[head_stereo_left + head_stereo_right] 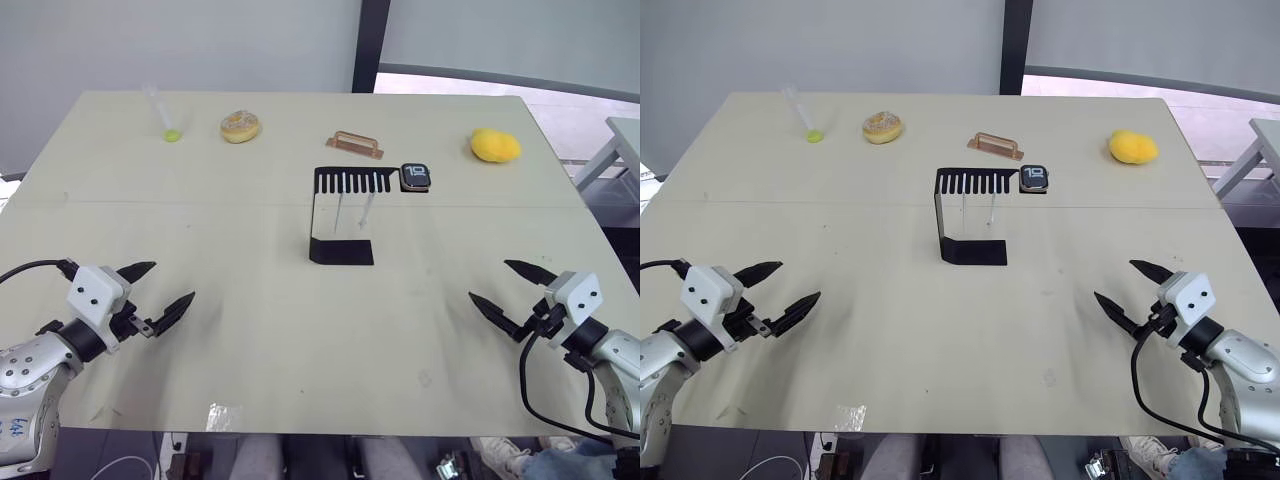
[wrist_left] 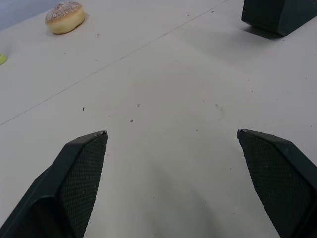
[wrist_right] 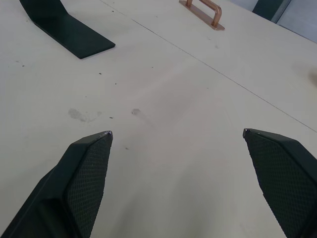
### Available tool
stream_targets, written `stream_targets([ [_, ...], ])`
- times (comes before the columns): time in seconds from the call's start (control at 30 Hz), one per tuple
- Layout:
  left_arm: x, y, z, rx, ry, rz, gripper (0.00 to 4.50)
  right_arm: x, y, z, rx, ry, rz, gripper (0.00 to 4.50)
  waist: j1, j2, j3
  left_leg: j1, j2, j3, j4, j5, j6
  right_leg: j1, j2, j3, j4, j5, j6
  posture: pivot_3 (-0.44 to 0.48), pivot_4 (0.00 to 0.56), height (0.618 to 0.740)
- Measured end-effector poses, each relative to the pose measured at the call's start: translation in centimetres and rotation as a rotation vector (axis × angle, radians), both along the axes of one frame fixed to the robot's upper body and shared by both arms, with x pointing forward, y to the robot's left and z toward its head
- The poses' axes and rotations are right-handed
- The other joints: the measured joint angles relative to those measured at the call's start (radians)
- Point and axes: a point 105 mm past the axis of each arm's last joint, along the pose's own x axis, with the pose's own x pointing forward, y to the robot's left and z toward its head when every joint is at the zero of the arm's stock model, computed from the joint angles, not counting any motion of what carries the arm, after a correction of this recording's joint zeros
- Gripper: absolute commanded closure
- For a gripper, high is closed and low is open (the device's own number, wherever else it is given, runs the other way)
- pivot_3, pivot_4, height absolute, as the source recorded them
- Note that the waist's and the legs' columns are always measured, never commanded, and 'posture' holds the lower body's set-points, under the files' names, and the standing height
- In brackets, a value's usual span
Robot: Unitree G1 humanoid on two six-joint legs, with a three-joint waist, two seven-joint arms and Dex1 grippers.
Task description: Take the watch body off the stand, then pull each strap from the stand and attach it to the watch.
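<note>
The black stand (image 1: pixel 340 215) rises at the table's middle, its slotted top bar facing me and its flat foot (image 3: pixel 69 30) on the table. The watch body (image 1: pixel 416 177), black with white digits, sits at the right end of that bar. Two slim white straps (image 1: pixel 352 211) hang down from the slots. My left gripper (image 1: pixel 160 290) hovers open near the front left of the table, far from the stand. Open as well, my right gripper (image 1: pixel 505 286) is at the front right with nothing between its fingers.
Along the far side of the table lie a clear tube with a green tip (image 1: pixel 164 115), a sugared doughnut (image 1: pixel 240 126), a copper-coloured handle bar (image 1: pixel 354 145) and a yellow lemon-like object (image 1: pixel 495 146). A patch of clear tape (image 1: pixel 224 415) sits at the front edge.
</note>
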Motion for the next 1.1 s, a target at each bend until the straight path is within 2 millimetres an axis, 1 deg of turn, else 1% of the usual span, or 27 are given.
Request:
stream_targets([
  [0.1, -0.1, -0.3, 0.2, -0.028, 0.003, -0.016, 0.00, 0.0, 0.1, -0.1, 0.008, 0.003, -0.001, 0.04, 0.000, 0.000, 0.000, 0.000, 0.000, 0.000, 0.000, 0.000, 0.000, 0.000, 0.000, 0.000, 0.000, 0.000, 0.000, 0.000, 0.150, 0.740],
  [0.17, -0.4, -1.3, 0.8, -0.103, 0.004, -0.069, 0.00, -0.3, 0.4, -0.4, 0.042, 0.010, -0.001, 0.04, 0.000, 0.000, 0.000, 0.000, 0.000, 0.000, 0.000, 0.000, 0.000, 0.000, 0.000, 0.000, 0.000, 0.000, 0.000, 0.000, 0.150, 0.740],
  [0.27, -0.9, -2.1, 1.7, -0.146, 0.003, -0.126, 0.00, -0.6, 0.8, -0.7, 0.070, 0.029, 0.000, 0.04, 0.000, 0.000, 0.000, 0.000, 0.000, 0.000, 0.000, 0.000, 0.000, 0.000, 0.000, 0.000, 0.000, 0.000, 0.000, 0.000, 0.150, 0.740],
  [0.4, -1.1, -2.3, 2.0, -0.187, 0.025, -0.161, 0.00, -0.8, 1.5, -0.5, 0.141, 0.020, -0.023, 0.04, -0.002, 0.000, 0.000, 0.000, 0.000, 0.000, 0.000, 0.000, 0.000, 0.000, 0.000, 0.000, 0.000, 0.000, 0.000, 0.000, 0.150, 0.740],
  [0.47, -0.9, -2.7, 2.8, -0.223, 0.017, -0.198, 0.00, -0.9, 2.3, 0.2, 0.214, 0.004, -0.057, 0.04, 0.000, 0.000, 0.000, 0.000, 0.000, -0.001, 0.000, 0.000, 0.000, 0.000, 0.000, 0.000, 0.001, 0.000, 0.000, 0.000, 0.150, 0.740],
  [0.53, -0.9, -4.0, 4.4, -0.249, -0.006, -0.279, 0.00, -1.2, 4.2, 1.8, 0.284, -0.034, -0.059, 0.04, 0.001, 0.000, 0.000, -0.001, 0.000, -0.001, 0.000, 0.000, -0.001, -0.001, 0.000, 0.000, 0.001, 0.000, 0.000, 0.000, 0.150, 0.740],
  [0.57, -1.0, -4.8, 5.5, -0.258, -0.020, -0.330, 0.00, -1.3, 5.5, 3.1, 0.312, -0.066, -0.060, 0.04, 0.001, 0.000, 0.000, -0.001, 0.000, -0.001, 0.000, 0.000, -0.001, -0.001, 0.000, 0.000, 0.002, 0.000, 0.000, 0.000, 0.150, 0.740],
  [0.67, -1.0, -6.3, 7.5, -0.283, -0.043, -0.426, 0.00, -1.7, 9.1, 6.2, 0.357, -0.128, -0.076, 0.04, -0.001, 0.001, 0.000, -0.001, 0.000, -0.002, -0.001, 0.001, -0.003, -0.002, 0.000, 0.000, 0.003, 0.000, 0.000, 0.000, 0.150, 0.740],
  [0.77, -1.0, -7.7, 9.1, -0.311, -0.064, -0.507, 0.00, -2.2, 12.4, 7.7, 0.390, -0.108, -0.062, 0.04, -0.003, 0.000, 0.000, -0.001, 0.000, -0.002, -0.001, 0.002, -0.006, -0.002, 0.001, 0.000, 0.003, 0.000, 0.000, 0.000, 0.150, 0.740],
  [0.8, -1.0, -7.9, 9.3, -0.313, -0.067, -0.520, 0.00, -2.2, 12.9, 7.9, 0.405, -0.102, -0.065, 0.04, -0.003, 0.000, 0.000, -0.001, 0.000, -0.003, -0.001, 0.002, -0.006, -0.002, 0.001, 0.000, 0.003, 0.000, 0.000, 0.000, 0.150, 0.740],
  [0.83, -0.8, -8.5, 9.9, -0.311, -0.073, -0.549, 0.00, -2.0, 14.0, 8.6, 0.436, -0.086, -0.071, 0.04, -0.003, 0.000, 0.000, -0.001, 0.000, -0.003, -0.001, 0.002, -0.006, -0.002, 0.001, 0.000, 0.003, 0.000, 0.000, 0.000, 0.150, 0.740],
  [0.9, -0.6, -9.3, 10.8, -0.311, -0.095, -0.584, 0.00, -1.6, 15.0, 10.0, 0.474, -0.104, -0.077, 0.04, -0.003, 0.000, 0.000, -0.001, 0.000, -0.003, -0.001, 0.003, -0.007, -0.003, 0.001, 0.000, 0.003, 0.000, 0.000, 0.000, 0.150, 0.740],
  [0.97, -0.4, -10.1, 11.9, -0.310, -0.131, -0.616, 0.00, -1.0, 15.7, 12.2, 0.495, -0.151, -0.104, 0.04, -0.003, 0.000, 0.000, -0.001, -0.001, -0.003, -0.001, 0.003, -0.007, -0.004, 0.001, 0.000, 0.004, 0.000, 0.000, 0.000, 0.150, 0.740],
  [1.03, -0.2, -10.4, 12.3, -0.312, -0.144, -0.628, 0.00, -0.4, 15.9, 13.6, 0.520, -0.173, -0.147, 0.04, -0.005, 0.000, 0.000, -0.002, 0.000, -0.003, -0.001, 0.004, -0.008, -0.005, 0.001, 0.000, 0.005, 0.000, 0.000, 0.000, 0.150, 0.740],
  [1.1, -0.1, -10.8, 12.2, -0.315, -0.139, -0.643, 0.00, 0.0, 16.2, 14.3, 0.528, -0.174, -0.177, 0.04, -0.005, 0.000, 0.000, -0.003, 0.000, -0.003, -0.002, 0.005, -0.009, -0.006, 0.001, 0.000, 0.006, 0.000, 0.000, 0.000, 0.150, 0.740],
])
